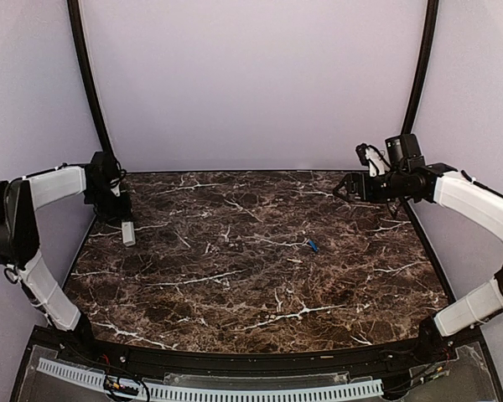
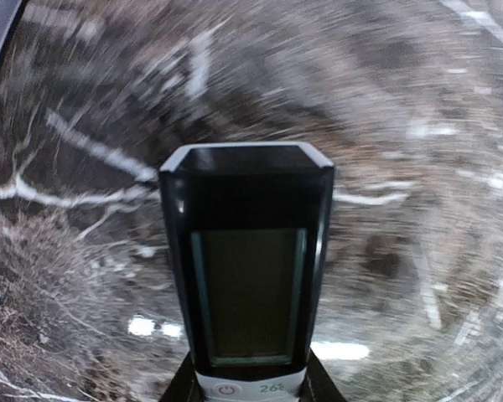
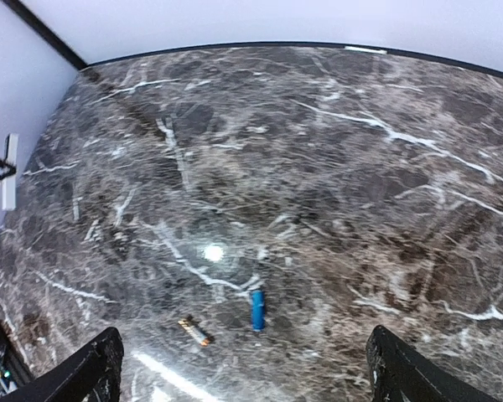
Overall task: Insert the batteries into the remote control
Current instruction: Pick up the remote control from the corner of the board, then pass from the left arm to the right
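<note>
The left hand [image 1: 120,211] is gripping the slim white rectangular remote control [image 1: 128,233] at the left edge of the marble surface [image 1: 235,285]. The right hand [image 3: 243,339] is hanging wide open near the tiny blue cylindrical battery [image 3: 256,310], likely light and roll-prone, best pinched mid-body.

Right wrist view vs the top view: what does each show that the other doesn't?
Right wrist only: the dark and orange colours of a small piece, probably a second battery, lying close to the blue battery.
Top only: the left arm and right arm whole, and the open right tool above the far right of the table.
Both: the blue battery mid-table, and the white remote in the left tool at the far left edge.
</note>
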Robot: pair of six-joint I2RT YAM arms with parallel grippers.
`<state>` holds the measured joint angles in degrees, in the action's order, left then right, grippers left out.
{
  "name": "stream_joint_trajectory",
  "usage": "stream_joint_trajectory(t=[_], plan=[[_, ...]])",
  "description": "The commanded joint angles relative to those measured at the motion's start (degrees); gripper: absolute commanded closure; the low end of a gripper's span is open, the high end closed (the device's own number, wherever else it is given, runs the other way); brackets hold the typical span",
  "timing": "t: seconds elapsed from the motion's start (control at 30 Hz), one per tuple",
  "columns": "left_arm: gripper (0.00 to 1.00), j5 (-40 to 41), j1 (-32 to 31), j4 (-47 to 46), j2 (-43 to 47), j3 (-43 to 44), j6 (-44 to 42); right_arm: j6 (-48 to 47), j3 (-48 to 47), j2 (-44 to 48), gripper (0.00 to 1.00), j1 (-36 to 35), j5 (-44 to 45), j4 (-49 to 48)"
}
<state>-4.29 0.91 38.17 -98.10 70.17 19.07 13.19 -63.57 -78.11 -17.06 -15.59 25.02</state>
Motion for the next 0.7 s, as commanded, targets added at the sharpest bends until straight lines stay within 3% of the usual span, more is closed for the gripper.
stream_joint_trajectory(t=[0.0, 0.17, 0.23, 0.4, 0.6, 0.67], plan=[[1.0, -3.37, -15.62, -18.58, 21.08, -1.18, -3.45, -5.38, -3.18, 4.02, 0.02, -6.13, -12.09, -4.32], [1.0, -14.19, -29.78, -52.47, 33.28, -10.15, -6.82, -11.65, -8.04, 4.14, 0.02, -20.91, -20.16, -10.56], [1.0, -18.18, -33.78, -59.96, 34.67, -11.91, -6.06, -12.27, -10.07, 2.52, 0.02, -25.85, -23.11, -13.98], [1.0, -26.45, -41.8, -65.78, 33.24, -11.55, -5.88, -10.53, -15.45, -3.4, 0.02, -32.7, -25.46, -22.7], [1.0, -30.65, -46.46, -71.15, 32.05, -13.03, -6.12, -14.43, -22.11, -9.87, 0.05, -39.02, -24.92, -24.25], [1.0, -31.57, -47.07, -72.96, 32.06, -13.68, -5.67, -15.21, -24.26, -11.93, 0.1, -39.97, -24.45, -22.38]])
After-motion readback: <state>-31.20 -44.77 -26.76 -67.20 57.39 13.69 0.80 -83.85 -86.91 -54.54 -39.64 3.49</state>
